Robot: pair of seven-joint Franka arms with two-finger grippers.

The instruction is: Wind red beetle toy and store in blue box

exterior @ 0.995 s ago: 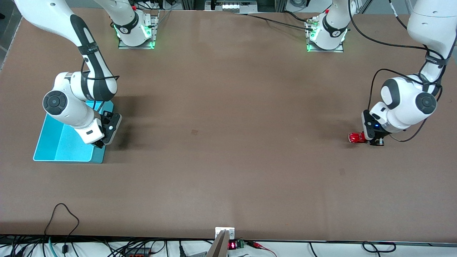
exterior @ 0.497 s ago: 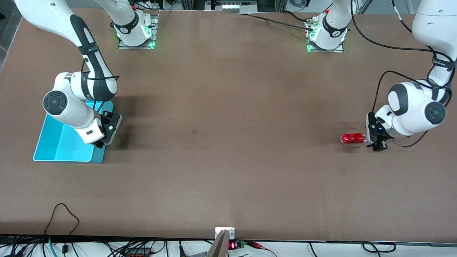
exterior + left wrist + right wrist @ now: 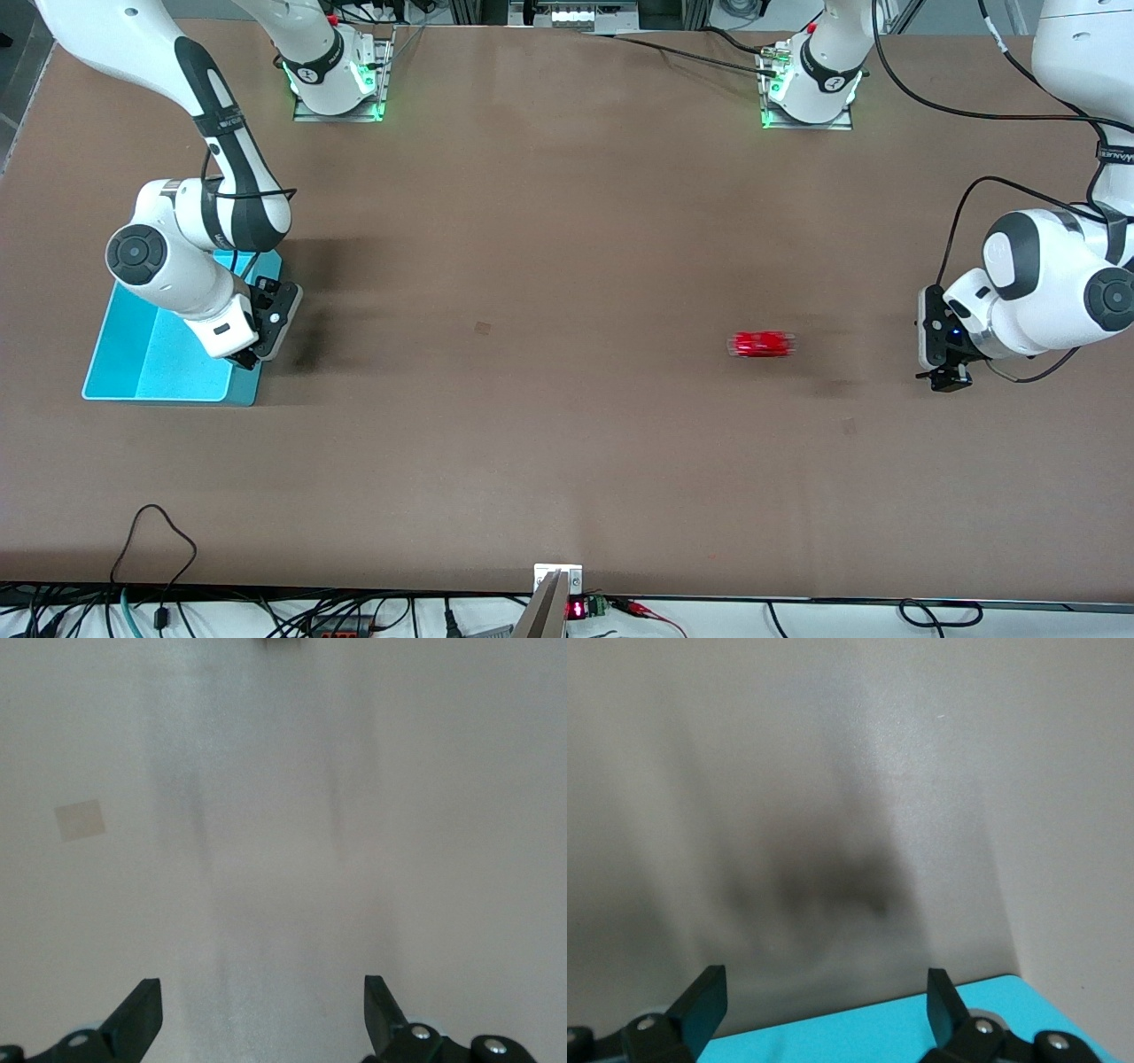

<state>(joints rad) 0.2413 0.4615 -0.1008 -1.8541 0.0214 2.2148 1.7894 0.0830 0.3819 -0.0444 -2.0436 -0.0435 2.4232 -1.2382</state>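
Red beetle toy (image 3: 761, 344) on bare table (image 3: 567, 221), blurred, free of both grippers, between them but closer to left arm's end; left gripper (image 3: 943, 379) well above table at that end, well apart from toy, fingers (image 3: 137, 1019) spread, nothing between; blue box (image 3: 142, 354) at right arm's end; right gripper (image 3: 248, 358) over box edge, fingers (image 3: 700, 999) apart, empty.

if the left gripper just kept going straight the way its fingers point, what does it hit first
Most likely the bare brown tabletop. The open left gripper points down at it with nothing between its fingers. The small glossy red beetle toy car sits well off toward the table's middle, out of that line.
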